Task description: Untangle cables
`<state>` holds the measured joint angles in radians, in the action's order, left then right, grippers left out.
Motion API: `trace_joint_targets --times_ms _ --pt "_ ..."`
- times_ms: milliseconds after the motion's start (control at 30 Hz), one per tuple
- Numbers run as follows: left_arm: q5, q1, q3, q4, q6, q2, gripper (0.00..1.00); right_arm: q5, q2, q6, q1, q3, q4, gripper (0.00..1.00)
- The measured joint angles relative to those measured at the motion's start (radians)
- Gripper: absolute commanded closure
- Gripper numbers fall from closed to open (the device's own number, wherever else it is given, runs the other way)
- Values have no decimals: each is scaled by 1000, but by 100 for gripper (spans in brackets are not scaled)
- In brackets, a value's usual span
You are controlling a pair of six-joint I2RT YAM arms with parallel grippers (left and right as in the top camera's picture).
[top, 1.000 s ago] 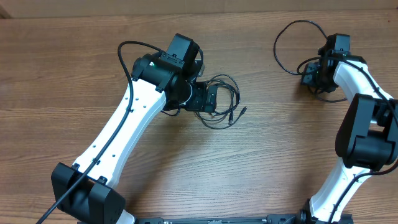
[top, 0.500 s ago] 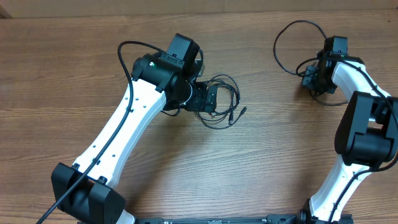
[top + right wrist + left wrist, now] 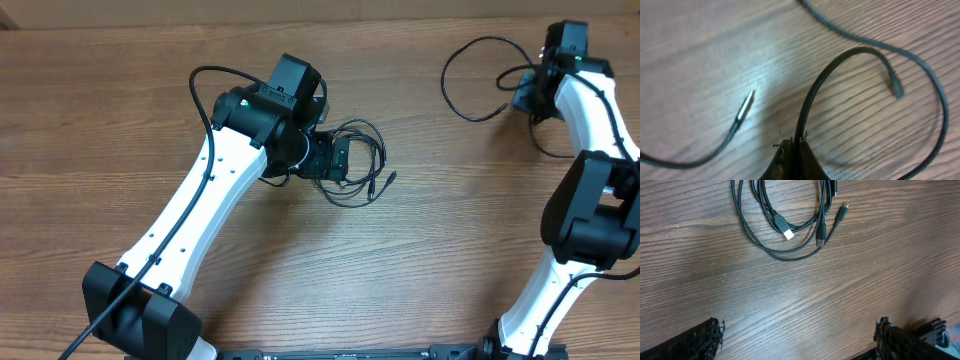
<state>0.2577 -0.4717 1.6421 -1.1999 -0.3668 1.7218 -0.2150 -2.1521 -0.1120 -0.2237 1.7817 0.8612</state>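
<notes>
Overhead view: we see our right claw (image 3: 792, 146) clenched on one black cable (image 3: 805, 112) near the tabletop's (image 3: 450, 250) far right corner, the cord's loop trailing leftward. Our left claw (image 3: 799, 342) hangs released, fingers spread wide, above the other cables (image 3: 786, 232), coiled together mid-tabletop beside the left arm.

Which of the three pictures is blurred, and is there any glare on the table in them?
Right wrist view: soft all over, the cable pinched in the right gripper lacks sharp edges, and a pale glare patch lies on the table beside a plug tip. Left wrist view: sharp, cables and wood grain crisp, no glare. Overhead view: even light, sharp, faint shadows.
</notes>
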Motion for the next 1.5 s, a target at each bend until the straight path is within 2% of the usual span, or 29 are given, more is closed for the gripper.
trace_joint_targets --times_ms 67,133,167,267,400,600,800,1100,1333,1500 --pt "0 0 0 0 0 0 0 0 0 -43 -6 21 5 90" --pt "0 0 0 -1 0 0 0 15 0 -80 -14 31 3 80" --pt "0 0 0 -2 0 0 0 35 0 -109 -20 31 -3 59" --pt "0 0 0 -10 0 0 0 77 0 -127 -28 30 -10 32" --pt "0 0 0 -14 0 0 0 164 0 -137 -30 30 -12 22" --pt "0 0 0 -11 0 0 0 305 0 -146 -23 30 -27 20" --pt "0 0 0 -3 0 0 0 343 0 -186 24 30 -61 20" --pt "0 0 0 -3 0 0 0 201 0 -364 134 19 -72 19" --pt "0 0 0 -5 0 0 0 95 -36 -470 144 -7 -58 20" --pt "0 0 0 -5 0 0 0 77 -107 -500 144 -12 -45 27"
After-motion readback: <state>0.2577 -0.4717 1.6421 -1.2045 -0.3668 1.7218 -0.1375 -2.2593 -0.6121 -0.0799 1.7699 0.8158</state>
